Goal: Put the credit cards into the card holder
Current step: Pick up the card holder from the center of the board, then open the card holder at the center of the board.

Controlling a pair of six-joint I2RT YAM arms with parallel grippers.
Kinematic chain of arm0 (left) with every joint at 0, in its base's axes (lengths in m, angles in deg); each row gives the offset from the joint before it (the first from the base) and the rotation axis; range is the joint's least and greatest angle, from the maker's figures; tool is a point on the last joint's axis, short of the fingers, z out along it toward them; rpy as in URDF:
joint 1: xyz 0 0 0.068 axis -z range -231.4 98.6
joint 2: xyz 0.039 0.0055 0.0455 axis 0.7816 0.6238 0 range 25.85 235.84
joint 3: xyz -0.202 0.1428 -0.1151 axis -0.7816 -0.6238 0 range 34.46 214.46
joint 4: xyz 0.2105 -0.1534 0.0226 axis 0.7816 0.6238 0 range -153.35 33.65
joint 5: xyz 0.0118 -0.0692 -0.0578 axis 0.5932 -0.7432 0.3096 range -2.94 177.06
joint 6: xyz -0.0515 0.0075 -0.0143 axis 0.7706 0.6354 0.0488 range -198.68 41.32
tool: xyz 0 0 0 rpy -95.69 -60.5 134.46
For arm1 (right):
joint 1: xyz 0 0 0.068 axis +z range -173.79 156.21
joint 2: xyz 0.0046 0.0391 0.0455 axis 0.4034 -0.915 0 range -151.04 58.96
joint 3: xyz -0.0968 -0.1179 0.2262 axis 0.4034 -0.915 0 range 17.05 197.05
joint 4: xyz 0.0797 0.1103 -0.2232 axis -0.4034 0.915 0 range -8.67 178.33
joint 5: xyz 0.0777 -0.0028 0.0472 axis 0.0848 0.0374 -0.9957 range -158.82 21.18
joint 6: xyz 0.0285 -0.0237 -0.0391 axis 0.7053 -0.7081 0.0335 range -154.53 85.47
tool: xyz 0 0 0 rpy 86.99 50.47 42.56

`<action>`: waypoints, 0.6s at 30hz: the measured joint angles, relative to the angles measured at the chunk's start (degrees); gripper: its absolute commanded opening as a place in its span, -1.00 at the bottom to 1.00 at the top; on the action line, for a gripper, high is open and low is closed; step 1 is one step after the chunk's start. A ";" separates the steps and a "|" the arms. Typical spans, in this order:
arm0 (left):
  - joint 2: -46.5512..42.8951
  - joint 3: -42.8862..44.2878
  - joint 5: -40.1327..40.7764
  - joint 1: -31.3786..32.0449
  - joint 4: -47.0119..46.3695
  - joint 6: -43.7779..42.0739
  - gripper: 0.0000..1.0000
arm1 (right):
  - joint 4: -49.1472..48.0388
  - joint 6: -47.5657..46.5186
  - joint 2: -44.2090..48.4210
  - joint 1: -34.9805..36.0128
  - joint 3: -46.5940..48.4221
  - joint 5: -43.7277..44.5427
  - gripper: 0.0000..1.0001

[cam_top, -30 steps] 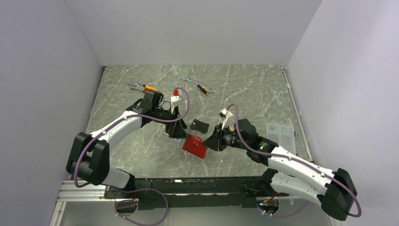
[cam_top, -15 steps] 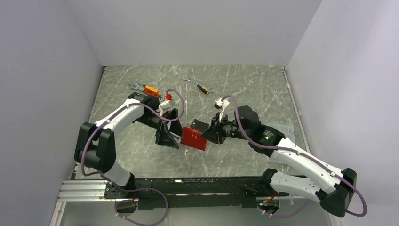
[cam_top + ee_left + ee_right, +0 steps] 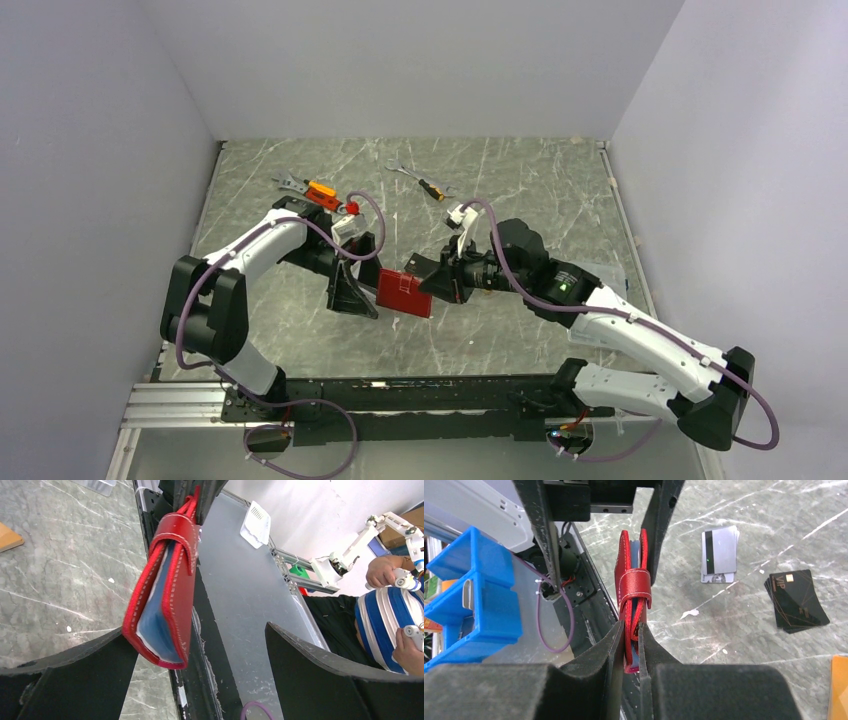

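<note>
The red card holder [image 3: 404, 293] is folded shut, its snap tab wrapped over the edge, and pale blue pockets show at its end [image 3: 159, 630]. My right gripper [image 3: 631, 630] is shut on one end of it and holds it on edge above the table. My left gripper [image 3: 195, 630] is open at the holder's other end, with the holder close beside one finger [image 3: 70, 675]. On the table lie silver-grey credit cards [image 3: 719, 555] with a dark stripe, a black card [image 3: 796, 600] and an orange one [image 3: 838, 687]. The top view shows only part of the black card [image 3: 418, 264].
Two metal wrenches [image 3: 307, 187] [image 3: 426, 184] lie at the back of the table. A clear plastic box [image 3: 600, 276] sits at the right, partly under my right arm. A blue bin [image 3: 474, 595] is off the table's near edge.
My right gripper has carried the card holder left and away from the near edge. My left arm has moved up, its open gripper now at the holder's left end.
</note>
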 measured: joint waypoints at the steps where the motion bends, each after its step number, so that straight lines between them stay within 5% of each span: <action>1: 0.04 0.02 -0.02 -0.02 0.24 -0.04 0.99 | 0.02 -0.07 -0.15 0.31 0.39 0.02 -1.00; 6: 0.98 3.82 0.07 -0.11 0.87 1.86 0.99 | 0.22 -0.39 -0.55 1.60 1.90 1.16 -1.00; 12: 2.32 19.41 0.13 -1.31 -0.26 9.16 0.99 | 3.10 -1.64 0.00 1.77 4.59 5.03 -1.00; 14: 1.25 21.84 1.29 -1.97 -4.59 16.28 0.99 | 3.65 -2.03 0.17 1.77 5.31 6.10 -1.00; 18: -9.33 11.50 14.80 -2.54 -30.77 43.32 0.99 | 4.61 -2.51 1.46 1.77 6.03 7.78 -1.00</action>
